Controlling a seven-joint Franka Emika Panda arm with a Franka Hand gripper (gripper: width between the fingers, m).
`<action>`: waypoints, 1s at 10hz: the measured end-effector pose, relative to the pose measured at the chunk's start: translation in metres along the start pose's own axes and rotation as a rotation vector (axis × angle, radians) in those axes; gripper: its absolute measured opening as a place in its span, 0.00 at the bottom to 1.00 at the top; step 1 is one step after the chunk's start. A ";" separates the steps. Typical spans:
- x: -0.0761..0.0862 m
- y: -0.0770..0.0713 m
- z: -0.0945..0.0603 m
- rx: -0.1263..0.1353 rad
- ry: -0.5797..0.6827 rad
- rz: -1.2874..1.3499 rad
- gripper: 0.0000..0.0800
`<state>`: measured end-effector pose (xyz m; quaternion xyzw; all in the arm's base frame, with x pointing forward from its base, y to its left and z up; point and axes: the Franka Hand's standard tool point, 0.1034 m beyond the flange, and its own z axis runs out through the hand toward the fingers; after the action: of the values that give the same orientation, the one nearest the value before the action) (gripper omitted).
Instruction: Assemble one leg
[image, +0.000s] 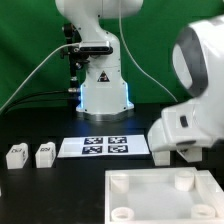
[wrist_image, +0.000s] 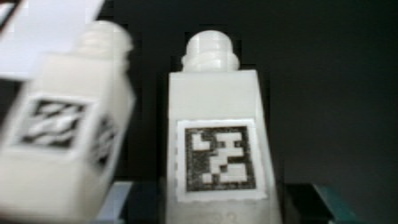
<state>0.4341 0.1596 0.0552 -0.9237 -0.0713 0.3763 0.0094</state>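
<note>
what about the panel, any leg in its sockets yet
No, the sockets visible on the panel are empty; two legs stand well apart from it.

A wide bare stretch of the worktop (image: 45, 195) is being left open at the front, on the exterior view's left. Behind it, room is being taken up by the outer leg (image: 15, 153) and the second leg (image: 44, 153), with a narrow gap between them. The marker board (image: 105, 147) is lying flat and low beside them. The front on the exterior view's right is being filled by the large white panel (image: 160, 195). The back middle is being blocked by the robot base (image: 103, 90). In the wrist view, the upright leg (wrist_image: 222, 140) is being crowded by the tilted leg (wrist_image: 71, 115); only a thin dark slit is being left between them.
</note>
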 end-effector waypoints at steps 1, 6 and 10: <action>-0.012 0.009 -0.025 0.006 0.015 -0.034 0.37; -0.031 0.036 -0.125 -0.020 0.539 -0.069 0.37; -0.010 0.060 -0.146 -0.056 0.862 -0.118 0.37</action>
<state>0.5362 0.1045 0.1628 -0.9906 -0.1235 -0.0470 0.0346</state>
